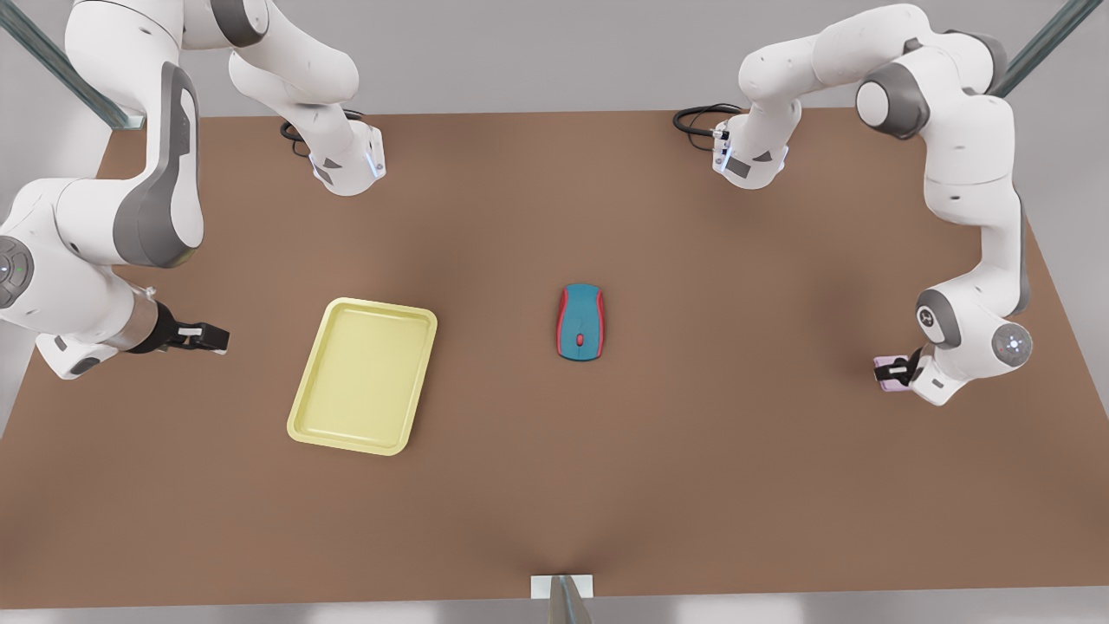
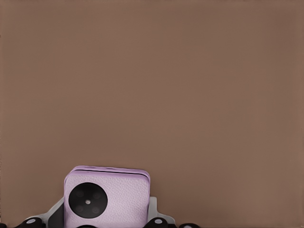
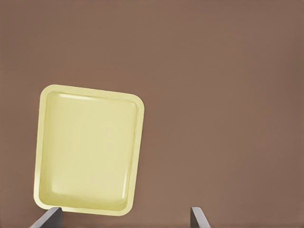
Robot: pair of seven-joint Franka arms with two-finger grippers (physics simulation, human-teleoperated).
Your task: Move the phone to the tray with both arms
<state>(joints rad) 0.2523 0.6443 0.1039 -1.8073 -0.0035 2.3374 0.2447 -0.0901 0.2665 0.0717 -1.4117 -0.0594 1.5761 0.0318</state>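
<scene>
The pale pink phone [image 1: 885, 360] with black camera circles lies at the front view's right, close in the left wrist view as the phone [image 2: 118, 194]. My left gripper [image 1: 893, 373] is shut on it, a grey finger [image 2: 154, 209] against each side. Whether it rests on the table or is lifted I cannot tell. The pale yellow tray [image 1: 381, 306] lies empty left of centre. My right gripper [image 1: 208, 338] hovers open just left of the tray; in its wrist view the tray [image 3: 90, 90] lies beyond the spread fingertips [image 3: 198, 216].
A teal-and-red computer mouse [image 1: 580, 322] sits mid-table between tray and phone. The brown table [image 1: 693, 485] spreads wide around them. Both arm bases stand at the back, with black cables [image 1: 697, 119] beside them. A small post [image 1: 563, 594] stands at the front edge.
</scene>
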